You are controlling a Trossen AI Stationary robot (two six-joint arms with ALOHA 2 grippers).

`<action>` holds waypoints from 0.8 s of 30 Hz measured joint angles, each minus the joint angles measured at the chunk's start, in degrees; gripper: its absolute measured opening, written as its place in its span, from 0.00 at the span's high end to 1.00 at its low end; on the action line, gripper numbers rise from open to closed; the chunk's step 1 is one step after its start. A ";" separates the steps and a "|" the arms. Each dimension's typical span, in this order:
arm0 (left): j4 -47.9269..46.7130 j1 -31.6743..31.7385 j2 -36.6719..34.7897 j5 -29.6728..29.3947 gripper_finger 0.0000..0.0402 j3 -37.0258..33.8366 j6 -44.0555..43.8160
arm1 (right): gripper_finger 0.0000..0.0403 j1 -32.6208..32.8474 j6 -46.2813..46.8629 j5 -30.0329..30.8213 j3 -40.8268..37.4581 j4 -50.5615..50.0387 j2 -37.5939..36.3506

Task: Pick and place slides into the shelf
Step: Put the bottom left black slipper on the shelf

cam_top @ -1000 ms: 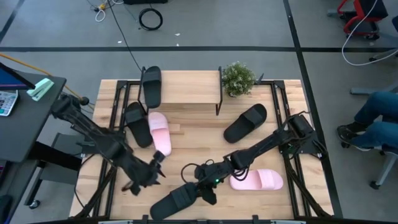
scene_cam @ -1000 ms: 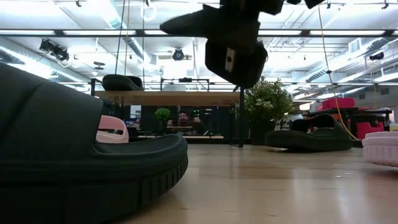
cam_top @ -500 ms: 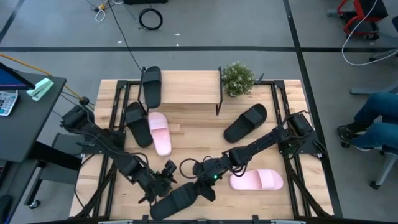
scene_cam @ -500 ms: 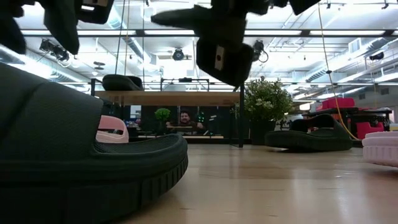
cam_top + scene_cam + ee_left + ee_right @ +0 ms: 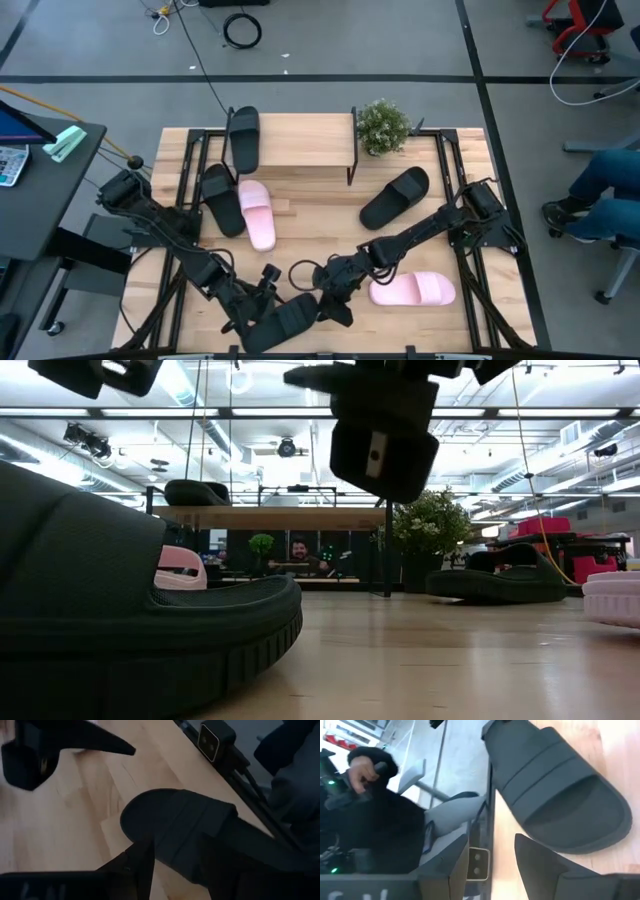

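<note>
Flanking the front black slide (image 5: pixel 283 321), both grippers' fingers gape, gripping nothing; no writing legible.

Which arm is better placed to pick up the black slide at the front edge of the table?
Probably the left: the left gripper hangs at the black open-toe slide, its wrist view showing the toe and strap. The right gripper is beside the toe.
</note>
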 joint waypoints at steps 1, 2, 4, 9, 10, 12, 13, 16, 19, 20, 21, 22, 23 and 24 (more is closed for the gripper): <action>0.05 0.01 0.00 0.00 0.62 0.00 -1.09 | 0.59 0.17 0.01 0.45 0.01 -0.09 0.17; 0.06 0.01 0.00 -0.01 0.62 0.00 -2.10 | 0.59 0.31 -0.02 0.86 0.00 -0.26 0.57; 0.07 0.01 -0.02 -0.01 0.62 0.00 -3.73 | 0.59 0.36 0.58 2.15 0.07 0.19 1.81; 0.85 0.01 -0.02 -0.02 0.64 0.00 -6.42 | 0.59 -0.76 2.83 5.20 -0.03 -0.20 4.44; 1.20 0.01 -0.02 -0.02 0.65 0.00 -6.67 | 0.59 -1.02 2.77 5.54 -0.03 0.14 4.74; 1.87 0.01 -0.02 -0.01 0.66 0.00 -8.11 | 0.59 -1.53 2.46 5.60 -0.03 0.27 5.00; 1.95 0.02 -0.04 -0.04 0.66 0.00 -8.60 | 0.59 -1.61 2.31 5.60 -0.03 0.49 5.16; 1.93 0.04 -0.04 -0.04 0.66 0.00 -10.66 | 0.59 -1.58 1.32 5.55 -0.03 1.25 5.34; 1.66 0.06 -0.04 -0.05 0.65 0.02 -11.43 | 0.59 -1.48 0.96 5.22 0.01 2.93 5.64; 1.61 0.06 -0.04 -0.04 0.65 0.02 -11.80 | 0.59 -1.32 0.86 5.19 0.01 3.59 5.94; 1.41 0.06 -0.04 -0.04 0.65 0.03 -12.66 | 0.59 -1.25 0.80 5.20 0.03 4.95 6.32; 1.16 0.06 -0.04 -0.05 0.64 0.04 -13.18 | 0.59 -1.25 0.76 5.17 0.03 5.42 6.47; 1.10 0.06 -0.04 -0.04 0.64 0.04 -13.91 | 0.59 -1.20 0.81 5.13 -0.03 6.08 6.59; 1.12 0.06 -0.04 -0.05 0.63 0.04 -14.19 | 0.59 -1.17 0.90 5.01 -0.03 8.05 7.00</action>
